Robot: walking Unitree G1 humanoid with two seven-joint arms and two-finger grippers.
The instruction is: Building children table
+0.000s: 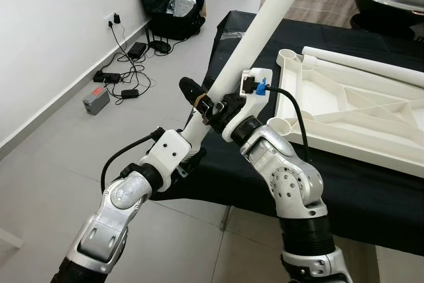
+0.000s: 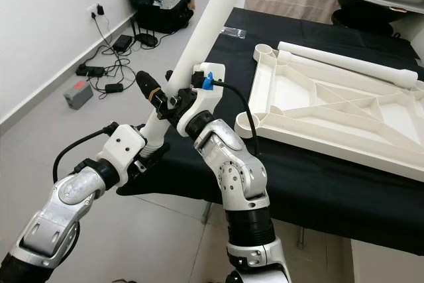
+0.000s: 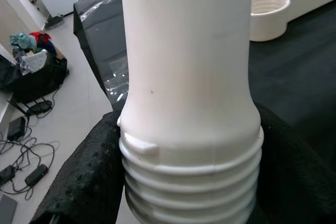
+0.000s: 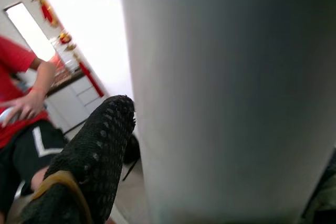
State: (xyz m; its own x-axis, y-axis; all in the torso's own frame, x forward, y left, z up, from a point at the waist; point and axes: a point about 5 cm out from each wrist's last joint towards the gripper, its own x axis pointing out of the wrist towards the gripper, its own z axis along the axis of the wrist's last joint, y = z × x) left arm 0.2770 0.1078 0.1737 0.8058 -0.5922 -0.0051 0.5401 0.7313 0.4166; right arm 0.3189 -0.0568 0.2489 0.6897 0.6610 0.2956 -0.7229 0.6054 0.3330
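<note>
left gripper: jaws clamped on threaded end of white table leg | right gripper: closed around same leg higher up | leg slants toward 1 o'clock, beside inverted tabletop on black-covered table

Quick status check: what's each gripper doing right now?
Left gripper: shut on the white table leg, at its threaded end.
Right gripper: shut on the same leg, higher up.

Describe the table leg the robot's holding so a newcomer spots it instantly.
Left of the black-covered table, the long white plastic tube rises diagonally, clamped by left gripper and right gripper. Unlike the second white leg lying on the upturned white tabletop, it's airborne.
</note>
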